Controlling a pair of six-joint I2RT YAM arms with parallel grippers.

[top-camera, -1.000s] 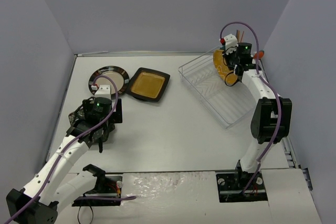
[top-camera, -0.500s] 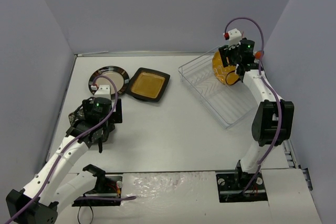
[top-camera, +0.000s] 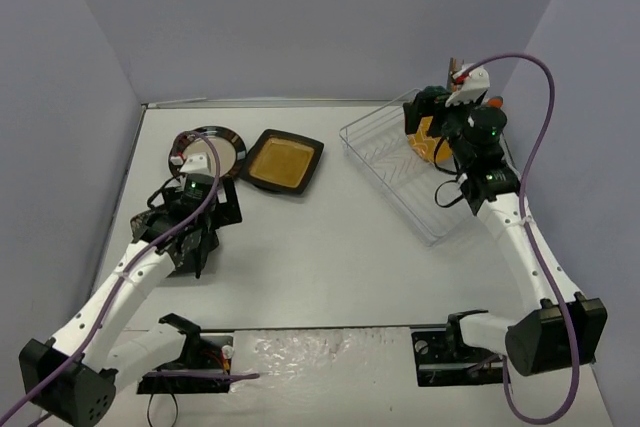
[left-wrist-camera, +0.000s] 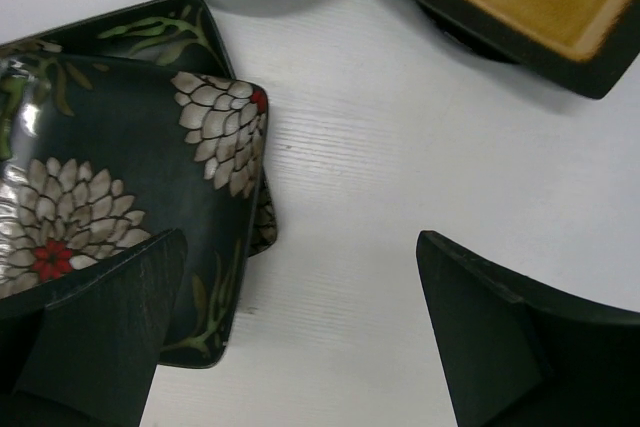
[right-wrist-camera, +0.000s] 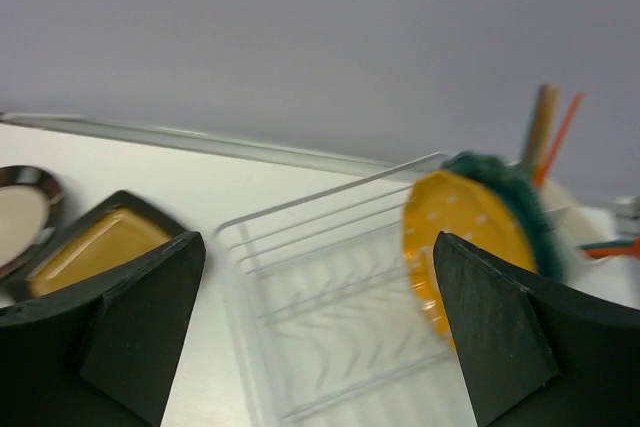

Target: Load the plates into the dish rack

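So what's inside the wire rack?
One yellow plate with a dark green one behind it stands on edge in the dish rack. The right claw covers its bottom edge, so its slot can't be seen.

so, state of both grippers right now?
Left gripper: open, empty, above the edge of the black floral plate.
Right gripper: open, empty; the yellow plate and a dark green one behind it stand in the dish rack.

Yellow plate [top-camera: 424, 139] stands up in the dish rack [top-camera: 395, 172]. Black sq. plate [top-camera: 281, 161] & round plate [top-camera: 207, 152] lie on table [top-camera: 330, 267].
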